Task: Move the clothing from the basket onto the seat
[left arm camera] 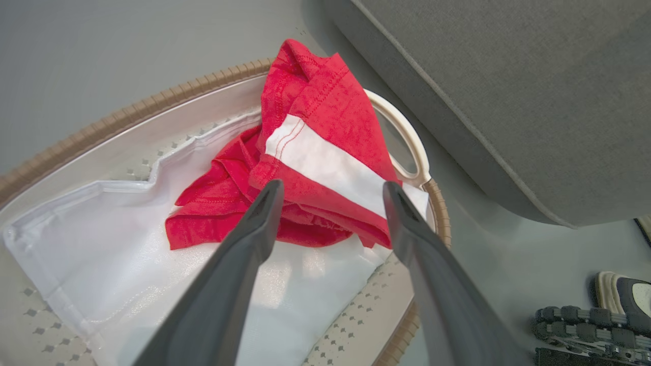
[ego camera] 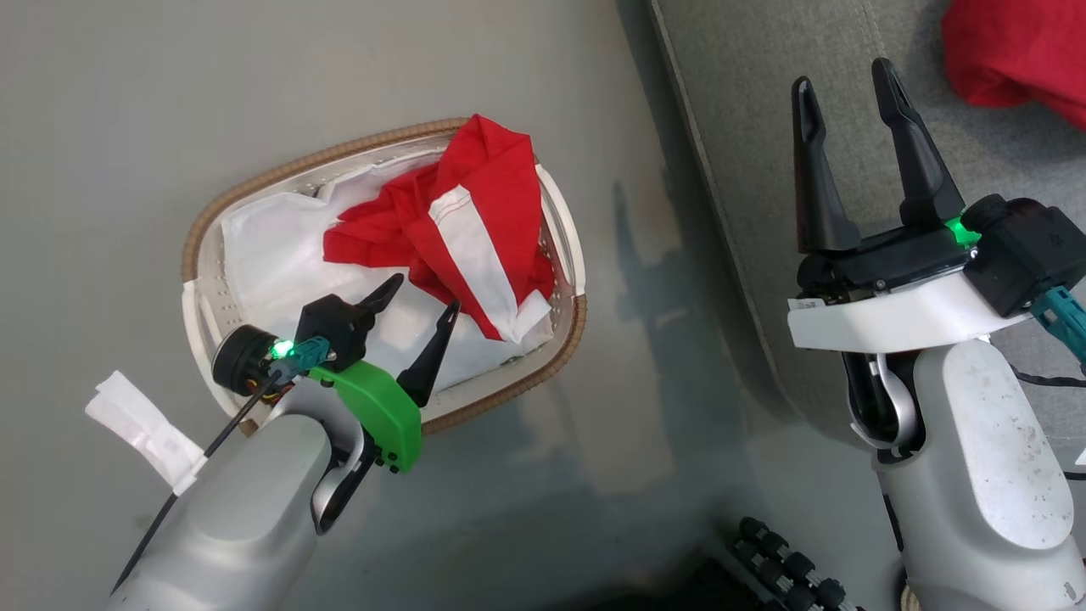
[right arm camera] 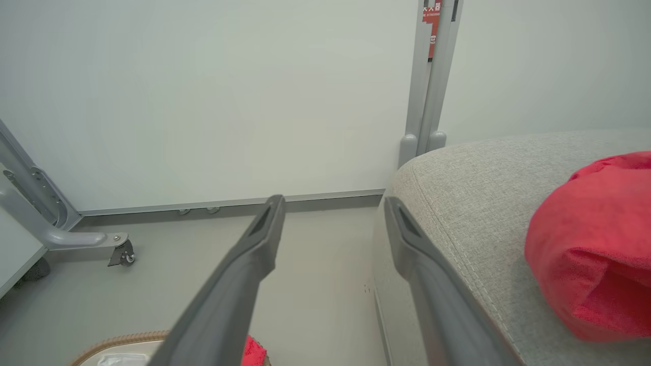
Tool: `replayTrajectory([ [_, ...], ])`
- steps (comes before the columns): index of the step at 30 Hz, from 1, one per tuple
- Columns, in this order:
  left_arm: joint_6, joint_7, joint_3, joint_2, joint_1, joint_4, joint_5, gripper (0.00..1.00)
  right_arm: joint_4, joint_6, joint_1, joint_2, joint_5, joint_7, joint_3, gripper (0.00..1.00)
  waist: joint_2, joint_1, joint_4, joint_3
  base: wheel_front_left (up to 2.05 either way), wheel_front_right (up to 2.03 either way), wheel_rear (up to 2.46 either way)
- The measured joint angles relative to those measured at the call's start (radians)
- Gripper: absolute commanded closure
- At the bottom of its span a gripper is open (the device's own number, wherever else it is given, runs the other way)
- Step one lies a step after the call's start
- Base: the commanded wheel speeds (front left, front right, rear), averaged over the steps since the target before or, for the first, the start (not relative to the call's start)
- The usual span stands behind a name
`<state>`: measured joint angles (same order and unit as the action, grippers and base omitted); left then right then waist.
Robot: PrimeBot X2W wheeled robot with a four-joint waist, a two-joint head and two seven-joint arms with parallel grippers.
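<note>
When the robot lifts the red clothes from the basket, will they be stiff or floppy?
Probably floppy: the red clothing lies crumpled in soft folds, so it should droop. It looks thin, likely light. It might tug the white cloth sheet it rests on.

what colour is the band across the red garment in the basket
White, with red stitching along one edge, across the red garment; the left wrist view shows it best.
</note>
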<state>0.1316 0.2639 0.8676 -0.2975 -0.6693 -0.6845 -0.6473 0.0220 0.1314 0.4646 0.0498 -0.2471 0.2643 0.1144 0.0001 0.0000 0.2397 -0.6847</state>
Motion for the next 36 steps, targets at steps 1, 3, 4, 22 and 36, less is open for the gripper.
replayTrajectory([
  [1, 0.0, 0.0, 0.022, 0.001, -0.012, -0.008, -0.018, 0.0, 0.002, 0.0, 0.001, 0.0, 0.0, 0.0, 0.0, 0.0, 0.0, 0.0, 0.006, -0.01, 0.0, 0.0, 0.0],
  [3, 0.0, 0.0, 0.077, 0.004, -0.04, -0.028, -0.074, 0.0, 0.006, 0.0, 0.002, 0.0, -0.001, 0.0, 0.002, 0.0, 0.0, 0.0, 0.02, -0.035, 0.0, 0.0, 0.0],
  [4, 0.0, 0.0, 0.1, 0.004, -0.054, -0.036, -0.105, 0.0, 0.008, 0.0, 0.004, 0.0, -0.002, 0.0, 0.002, 0.0, 0.0, 0.0, 0.026, -0.046, 0.0, 0.0, 0.0],
  [22, 0.0, -0.076, 0.325, -0.021, -0.217, -0.099, -0.46, 0.0, 0.031, 0.0, 0.035, 0.0, -0.011, 0.0, 0.023, 0.0, 0.0, 0.0, 0.077, -0.164, 0.0, 0.0, 0.0],
  [36, 0.0, -0.022, 0.394, 0.007, -0.323, -0.154, -0.474, 0.0, 0.079, 0.0, 0.065, 0.0, -0.015, 0.0, 0.037, 0.0, 0.0, 0.0001, 0.078, -0.243, 0.0, 0.0, 0.0],
])
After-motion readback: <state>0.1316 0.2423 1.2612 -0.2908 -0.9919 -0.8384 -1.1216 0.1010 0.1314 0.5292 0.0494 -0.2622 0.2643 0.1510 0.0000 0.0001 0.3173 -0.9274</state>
